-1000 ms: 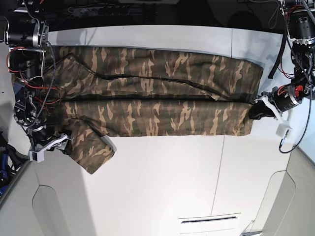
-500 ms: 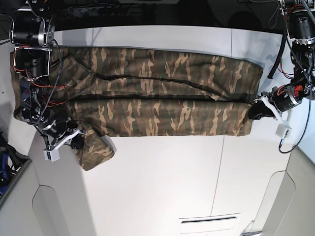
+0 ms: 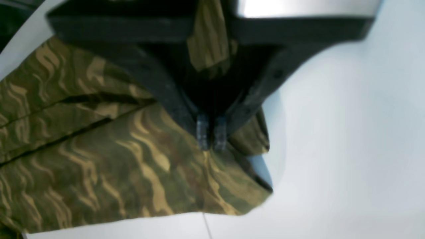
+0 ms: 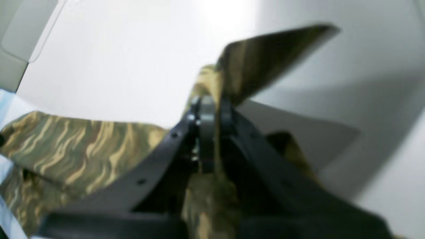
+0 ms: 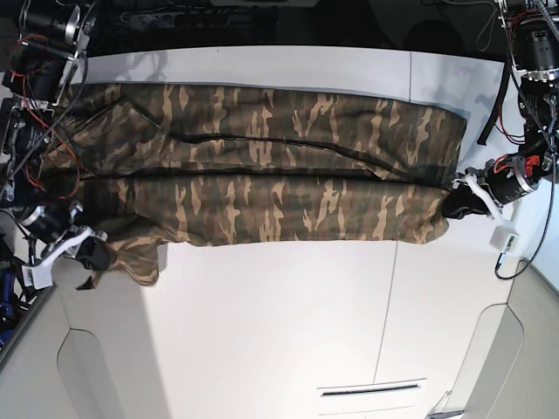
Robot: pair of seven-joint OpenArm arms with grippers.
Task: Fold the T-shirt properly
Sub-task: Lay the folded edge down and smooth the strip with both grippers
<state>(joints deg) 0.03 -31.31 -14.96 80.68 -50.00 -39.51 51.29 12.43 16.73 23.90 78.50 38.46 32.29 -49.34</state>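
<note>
The camouflage T-shirt lies stretched in a long folded band across the back half of the white table. At the band's right end in the base view, my left gripper is shut on the T-shirt's corner. The left wrist view shows its fingertips pinched on the cloth, well above the table. At the left end, my right gripper is shut on the sleeve cloth. In the right wrist view a flap of T-shirt sticks up past that closed gripper.
Red and black cables and motor housings of the right arm crowd the back left corner. A narrow slot is cut into the table near the front. Grey rounded panels flank the front corners.
My right gripper has shut on the sleeve and pulled it leftward and slightly back, so the flap that hung toward the front has shrunk. The left gripper has held still.
</note>
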